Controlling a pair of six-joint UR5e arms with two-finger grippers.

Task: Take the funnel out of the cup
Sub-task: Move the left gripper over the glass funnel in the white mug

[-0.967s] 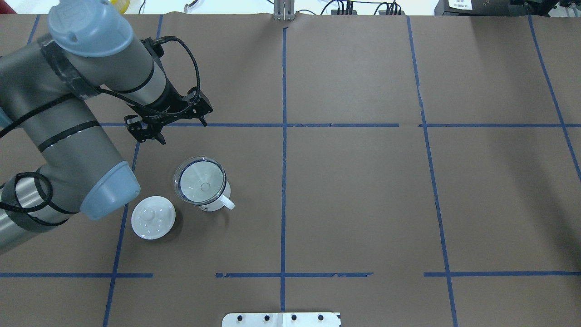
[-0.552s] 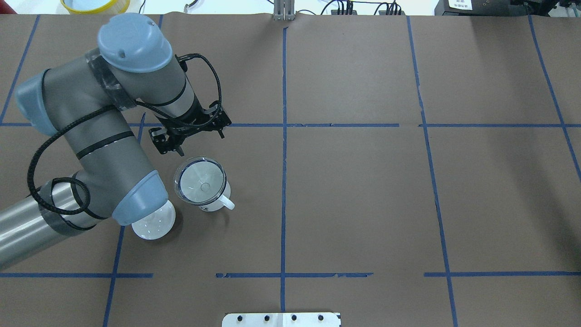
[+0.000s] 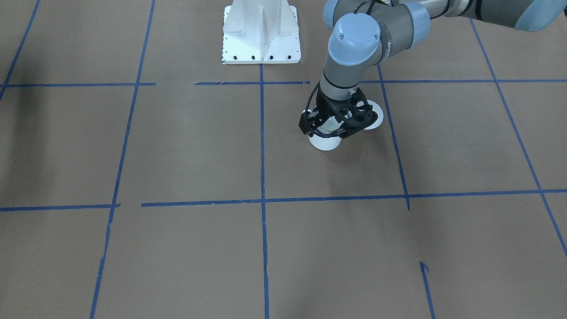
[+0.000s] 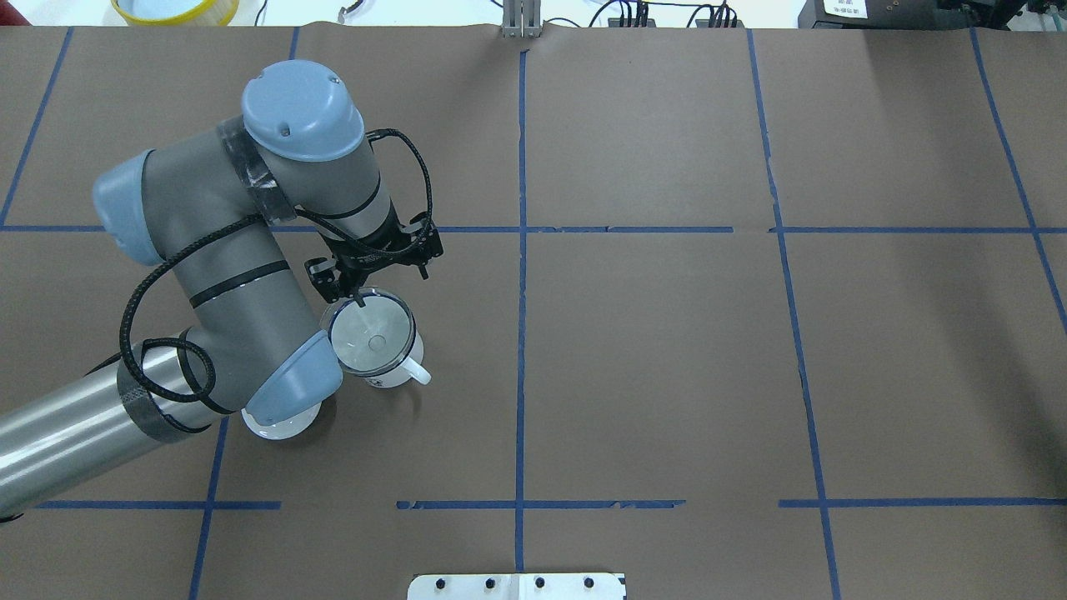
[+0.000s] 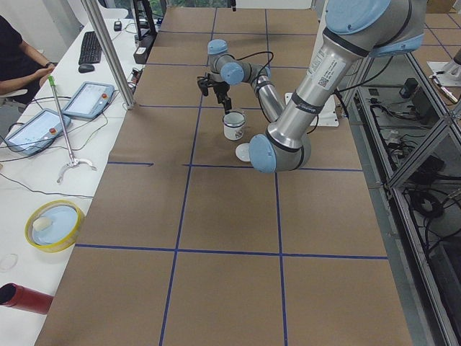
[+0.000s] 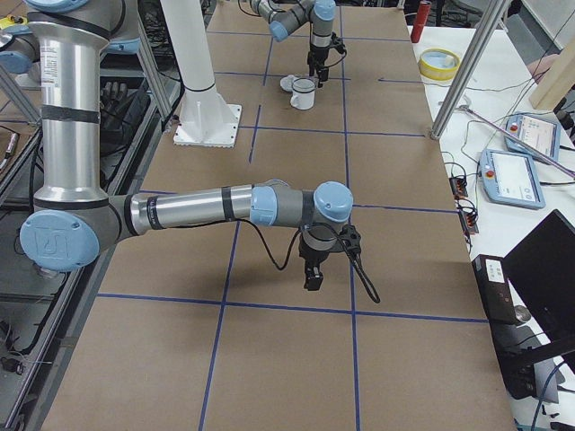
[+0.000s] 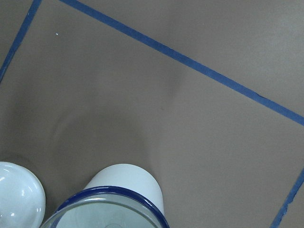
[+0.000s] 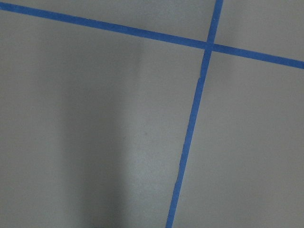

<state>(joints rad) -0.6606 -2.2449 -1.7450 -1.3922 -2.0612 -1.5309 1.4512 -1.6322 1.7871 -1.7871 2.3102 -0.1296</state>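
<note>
Possibly our left gripper (image 4: 385, 282), jaws spread, clips the clear round funnel (image 4: 371, 333) and tips the white blue-rimmed enamel mug (image 4: 390, 379)

Right arm's joint cap (image 6: 53, 244): moulded mark, looks like "UR". Left arm (image 5: 325, 66): dark lettering along the link, too small to read. Cup (image 4: 388, 377): small dark print, illegible.

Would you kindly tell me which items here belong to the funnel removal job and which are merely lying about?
In the job: funnel, cup, left gripper (open).
Lying about: white domed lid, yellow-rimmed dish, red cylinder, right gripper far from the cup.
</note>
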